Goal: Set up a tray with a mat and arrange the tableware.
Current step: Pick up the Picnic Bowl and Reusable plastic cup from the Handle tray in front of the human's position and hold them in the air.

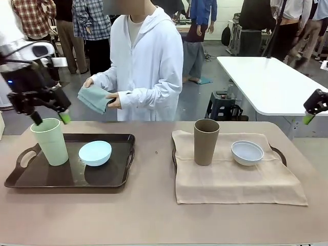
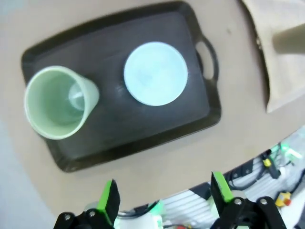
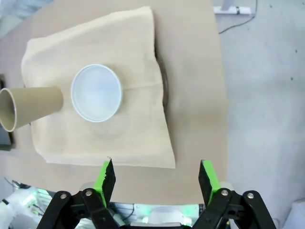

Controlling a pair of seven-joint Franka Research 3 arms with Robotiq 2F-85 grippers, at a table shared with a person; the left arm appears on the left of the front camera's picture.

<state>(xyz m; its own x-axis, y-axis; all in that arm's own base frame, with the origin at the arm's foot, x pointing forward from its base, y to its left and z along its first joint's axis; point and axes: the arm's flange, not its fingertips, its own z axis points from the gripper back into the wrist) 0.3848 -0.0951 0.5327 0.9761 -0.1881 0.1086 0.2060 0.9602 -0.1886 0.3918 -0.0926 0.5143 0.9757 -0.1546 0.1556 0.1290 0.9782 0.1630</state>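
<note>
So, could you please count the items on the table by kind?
Tumblers: 2 (pale green tumbler, brown tumbler)
Bowls: 2 (light blue bowl, whitish bowl)
Trays: 2 (black tray, mat-covered tray)
Mats: 1 (beige mat)
Total: 7
</note>
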